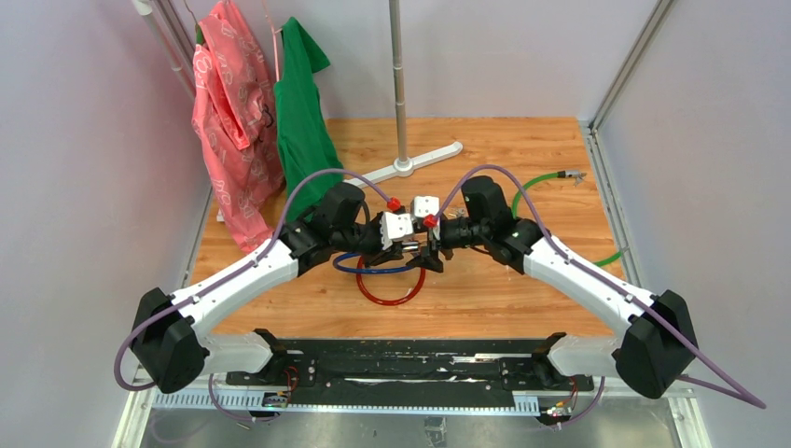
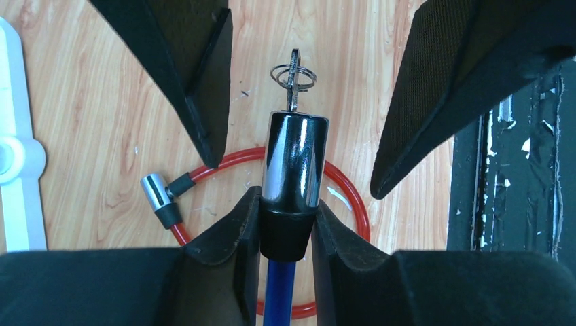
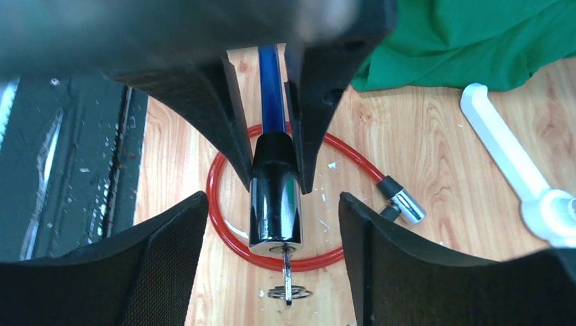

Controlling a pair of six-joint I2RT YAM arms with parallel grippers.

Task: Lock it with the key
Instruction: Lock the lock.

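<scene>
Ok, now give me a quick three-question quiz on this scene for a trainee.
1. True or false: the key sits in the chrome lock cylinder.
2. Which gripper clamps the cylinder's black collar? A left, B right, C neither.
3. Fill in: the cable looped on the table beneath the lock is ____.
Key: 1 true; 2 A, the left gripper, while the right gripper stands open around the key; 3 red cable.

Top external: high, from behind, looking down on whole table (image 1: 522, 159). Wrist cameras: very near, low, looking down from opposite sides. Shared by both: lock cylinder (image 2: 294, 159), key (image 2: 293, 98), red cable (image 2: 231, 159).
</scene>
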